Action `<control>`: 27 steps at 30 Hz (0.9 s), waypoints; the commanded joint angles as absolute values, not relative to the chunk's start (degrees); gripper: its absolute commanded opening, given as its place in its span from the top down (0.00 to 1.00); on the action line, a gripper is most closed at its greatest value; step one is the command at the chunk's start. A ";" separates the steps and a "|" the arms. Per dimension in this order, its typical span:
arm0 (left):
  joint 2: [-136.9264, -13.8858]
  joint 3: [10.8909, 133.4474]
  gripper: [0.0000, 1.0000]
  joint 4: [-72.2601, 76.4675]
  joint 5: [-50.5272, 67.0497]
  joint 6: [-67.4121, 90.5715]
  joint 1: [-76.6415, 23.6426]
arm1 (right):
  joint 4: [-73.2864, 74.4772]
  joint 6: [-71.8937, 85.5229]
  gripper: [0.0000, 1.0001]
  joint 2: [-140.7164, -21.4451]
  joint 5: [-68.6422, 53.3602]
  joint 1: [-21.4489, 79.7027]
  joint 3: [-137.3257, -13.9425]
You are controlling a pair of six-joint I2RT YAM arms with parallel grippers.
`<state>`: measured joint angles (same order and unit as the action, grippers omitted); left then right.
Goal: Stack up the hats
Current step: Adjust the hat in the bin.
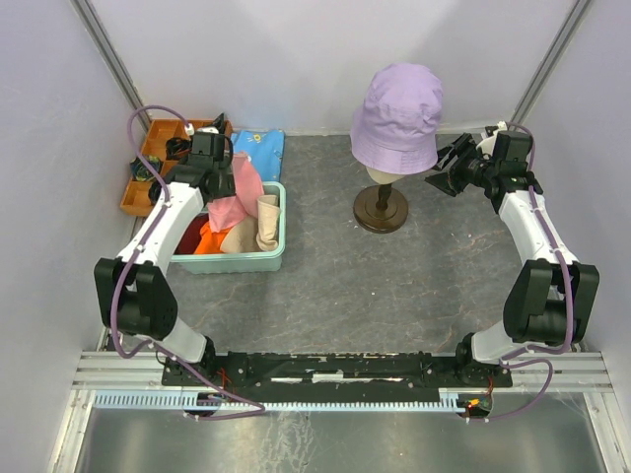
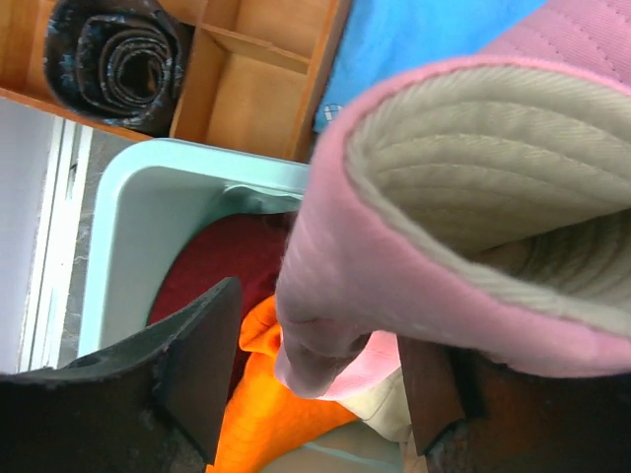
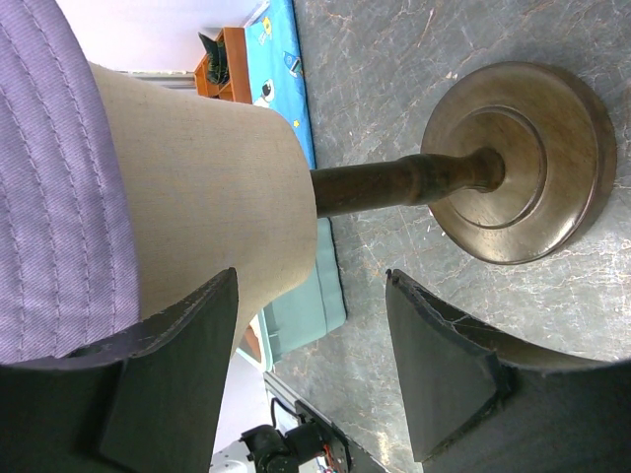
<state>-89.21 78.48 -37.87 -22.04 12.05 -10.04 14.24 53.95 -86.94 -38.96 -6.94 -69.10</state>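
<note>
We see a grey marbled table (image 1: pixel 394 286). Left of centre on it sits a mint bin (image 1: pixel 232 262). A wooden tray (image 1: pixel 156 138) lies at upper left, with a blue cloth (image 1: pixel 264 148) beside it, just behind the bin. A dark round stand (image 1: pixel 381 215) rests near the centre.

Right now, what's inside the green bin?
An orange hat, a dark red hat and a cream hat. The pink hat hangs above; anything beneath the pile is hidden.
</note>
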 commanded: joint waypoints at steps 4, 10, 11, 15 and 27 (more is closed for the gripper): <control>-81.72 78.74 0.19 -38.71 -23.91 12.10 -9.06 | 12.06 54.04 0.31 -85.07 -39.64 -7.26 -70.08; -78.64 77.90 0.17 -43.29 -21.15 15.19 -5.74 | 10.93 54.45 0.30 -85.60 -39.81 -7.27 -69.31; -78.03 77.42 0.17 -43.56 -21.02 15.20 -5.50 | 10.65 54.55 0.31 -85.73 -39.81 -7.24 -69.15; -76.71 75.50 0.17 -45.69 -21.96 16.12 -4.66 | 9.44 55.37 0.31 -86.45 -40.15 -7.07 -68.89; -71.05 71.56 0.18 -52.67 -25.90 18.02 -3.42 | 8.75 55.72 0.31 -87.38 -40.25 -6.62 -69.43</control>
